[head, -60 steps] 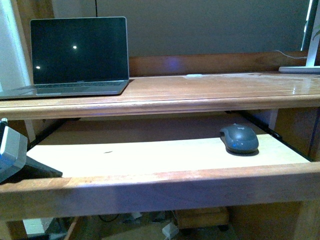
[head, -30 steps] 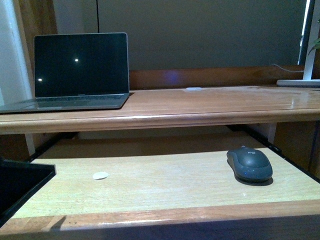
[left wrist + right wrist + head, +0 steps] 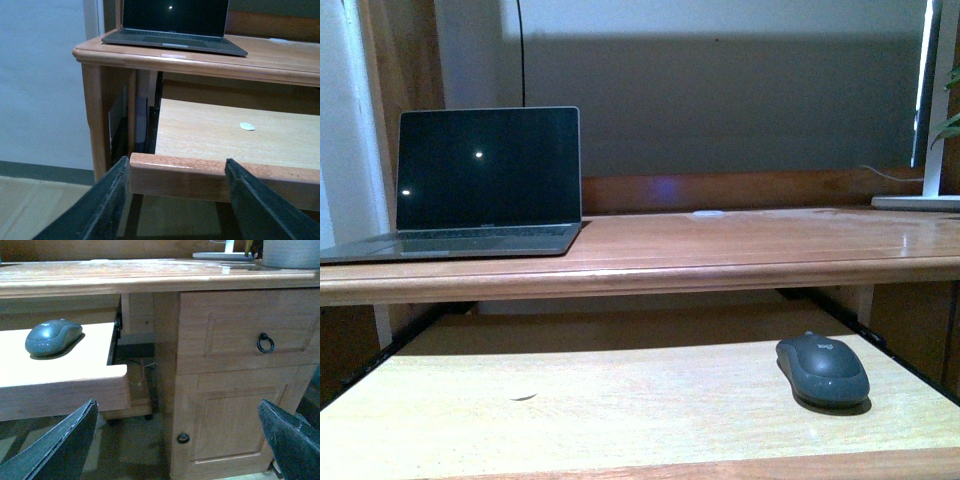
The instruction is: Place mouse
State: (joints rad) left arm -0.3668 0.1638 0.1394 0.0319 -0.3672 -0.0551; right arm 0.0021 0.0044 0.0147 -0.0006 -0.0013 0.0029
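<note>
Mouse (image 3: 823, 368) on pull-out tray (image 3: 620, 420), right end, near tray's right edge, lower than desk top (image 3: 740, 255). Wide bare tray surface to mouse's left. Small white oval (image 3: 523, 397) well apart, left of centre. Laptop (image 3: 488, 170) open at left end of desk top.

Left gripper (image 3: 177, 160) fingers spread wide, nothing held, facing tray's front lip near left corner. Right gripper (image 3: 177, 402) fingers spread wide, empty, low by tray's right corner. Cabinet (image 3: 240, 330) with ring pull just right of tray.
</note>
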